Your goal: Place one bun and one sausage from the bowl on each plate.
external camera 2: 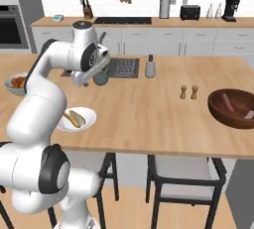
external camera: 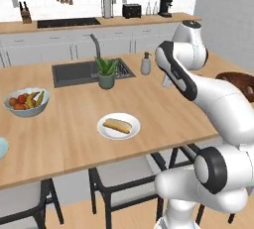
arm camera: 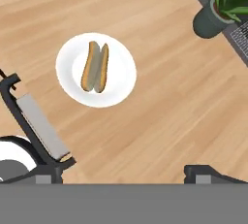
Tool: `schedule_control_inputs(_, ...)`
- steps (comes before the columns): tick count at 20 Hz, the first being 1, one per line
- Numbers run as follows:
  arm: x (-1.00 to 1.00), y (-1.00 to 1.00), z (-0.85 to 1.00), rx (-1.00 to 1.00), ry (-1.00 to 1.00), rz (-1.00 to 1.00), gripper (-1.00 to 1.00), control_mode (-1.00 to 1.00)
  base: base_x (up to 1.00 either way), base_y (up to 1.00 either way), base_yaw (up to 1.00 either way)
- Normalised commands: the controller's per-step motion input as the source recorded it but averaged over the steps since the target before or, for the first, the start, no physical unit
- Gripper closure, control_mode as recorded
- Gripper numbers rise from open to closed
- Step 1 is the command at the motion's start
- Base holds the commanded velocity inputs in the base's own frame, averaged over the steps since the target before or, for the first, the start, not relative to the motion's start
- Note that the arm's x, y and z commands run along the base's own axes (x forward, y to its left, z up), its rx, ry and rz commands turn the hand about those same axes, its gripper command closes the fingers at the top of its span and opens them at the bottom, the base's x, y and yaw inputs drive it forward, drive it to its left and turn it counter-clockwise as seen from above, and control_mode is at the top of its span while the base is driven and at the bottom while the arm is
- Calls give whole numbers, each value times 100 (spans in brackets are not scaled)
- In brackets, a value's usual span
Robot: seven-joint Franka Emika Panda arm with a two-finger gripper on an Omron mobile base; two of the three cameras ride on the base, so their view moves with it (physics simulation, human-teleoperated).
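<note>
A white plate [arm camera: 116, 89] [external camera: 105, 130] [external camera 2: 88, 119] lies near the counter's front edge with a tan bun [arm camera: 94, 67] [external camera: 117, 125] on it. My gripper [arm camera: 123, 172] [external camera 2: 83, 82] hangs open and empty high above the counter, to one side of that plate, and holds nothing. The dark wooden bowl [external camera 2: 218, 109] [external camera: 241, 80] sits far to the right with pink sausages [external camera 2: 228, 101] inside. A sliver of the pale blue-green plate [external camera: 2, 148] shows at the left edge.
A potted plant [external camera: 106, 72] [arm camera: 213, 17] stands by the sink [external camera: 74, 73]. A soap dispenser [external camera 2: 150, 67], two shakers [external camera 2: 189, 92] and a fruit bowl [external camera: 27, 101] are on the counter. Chairs [arm camera: 38, 126] stand under its front edge.
</note>
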Motion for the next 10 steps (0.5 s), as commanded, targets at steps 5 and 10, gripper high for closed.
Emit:
schedule_control_inputs(5,0,0,0,0,0,0,-100,100,0,-100,-2)
schedule_control_inputs(10,0,0,0,0,0,0,-100,100,0,-100,-1)
